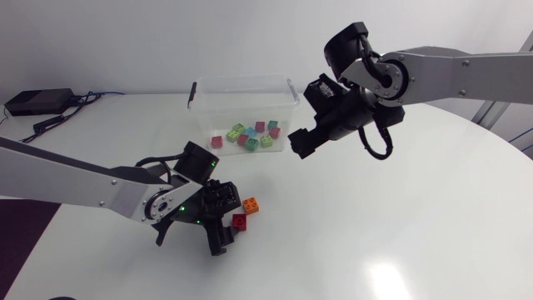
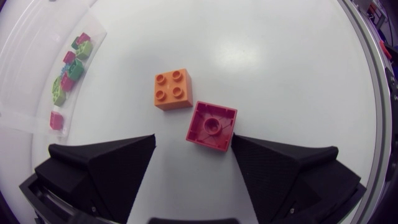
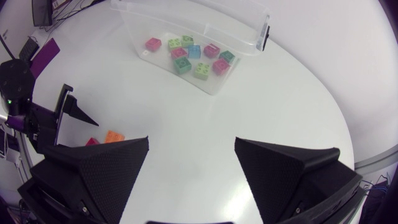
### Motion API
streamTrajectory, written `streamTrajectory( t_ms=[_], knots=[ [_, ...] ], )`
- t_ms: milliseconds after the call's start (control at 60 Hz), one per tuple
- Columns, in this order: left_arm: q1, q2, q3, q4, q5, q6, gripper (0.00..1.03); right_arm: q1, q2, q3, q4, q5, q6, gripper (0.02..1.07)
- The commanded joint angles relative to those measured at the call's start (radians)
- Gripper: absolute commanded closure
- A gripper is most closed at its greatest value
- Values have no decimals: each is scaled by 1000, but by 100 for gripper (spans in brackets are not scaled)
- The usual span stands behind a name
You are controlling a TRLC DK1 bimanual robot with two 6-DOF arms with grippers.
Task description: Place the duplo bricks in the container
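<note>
Red brick sits between the left gripper's parted fingers, seemingly lined up for pinching; right gripper likewise spread.

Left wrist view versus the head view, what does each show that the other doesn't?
Only the left wrist view shows that the red brick lies hollow side up between the open fingers of the left tool, and the four studs on the orange brick. Only the head view shows the right arm, with the right tool near the container. Both show the two loose bricks on the table and the coloured bricks already inside the container.
</note>
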State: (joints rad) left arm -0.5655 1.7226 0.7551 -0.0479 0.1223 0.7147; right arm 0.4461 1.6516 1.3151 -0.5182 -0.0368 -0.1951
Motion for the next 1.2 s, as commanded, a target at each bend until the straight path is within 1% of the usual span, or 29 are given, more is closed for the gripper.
streamTrajectory(
  t_ms=[0, 117, 167, 183, 250, 300, 333, 367, 400, 433, 467, 483, 500, 700, 817, 850, 867, 917, 967, 1050, 1183],
  knots=[
    [4, -14, -28, -9, -7, 20, 18, 6, -23, -30, 7, 0, -9, 7],
    [4, 8, -16, 0, -3, 26, 18, 13, -29, -31, 3, 0, -9, 7],
    [4, 17, -13, 8, 13, 34, 18, 16, -32, -36, 1, 0, -9, 7],
    [4, 19, -13, 6, 27, 38, 20, 17, -33, -39, 1, 0, -10, 7],
    [4, 23, -13, 17, 66, 42, 34, 22, -38, -48, 0, -2, -12, 7],
    [6, 32, -11, 34, 88, 42, 42, 29, -39, -59, 0, -3, -17, 7],
    [7, 42, -8, 45, 99, 43, 45, 37, -39, -65, 0, -6, -20, 7],
    [9, 51, -8, 52, 111, 51, 46, 43, -39, -71, 0, -9, -24, 7],
    [10, 54, -8, 56, 122, 62, 50, 52, -39, -77, 0, -12, -29, 7],
    [12, 58, -7, 65, 134, 66, 58, 59, -39, -82, -2, -18, -32, 7],
    [13, 68, -3, 74, 135, 66, 68, 65, -39, -88, -2, -28, -37, 7],
    [15, 74, 0, 77, 135, 66, 75, 69, -39, -89, -2, -34, -38, 7],
    [16, 78, 3, 77, 135, 68, 78, 71, -39, -93, -2, -38, -40, 7],
    [35, 106, -3, 72, 155, 115, 80, 114, -19, -116, 3, -55, -49, 7],
    [79, 11, -5, 52, 169, 121, 80, 140, 10, -125, 9, -61, -49, 7],
    [95, -21, 6, 29, 172, 123, 80, 143, 17, -125, 10, -66, -49, 7],
    [115, -51, 21, 0, 180, 132, 80, 144, 25, -125, 10, -69, -49, 7],
    [144, -98, 58, -49, 189, 138, 80, 148, 36, -122, 12, -78, -50, 7],
    [170, -133, 95, -81, 192, 144, 80, 152, 50, -122, 12, -87, -50, 7],
    [217, -166, 167, -106, 197, 144, 80, 171, 71, -120, 12, -91, -47, 7],
    [294, -156, 317, -121, 238, 108, 80, 198, 108, -111, 21, -91, -41, 7]
  ],
)
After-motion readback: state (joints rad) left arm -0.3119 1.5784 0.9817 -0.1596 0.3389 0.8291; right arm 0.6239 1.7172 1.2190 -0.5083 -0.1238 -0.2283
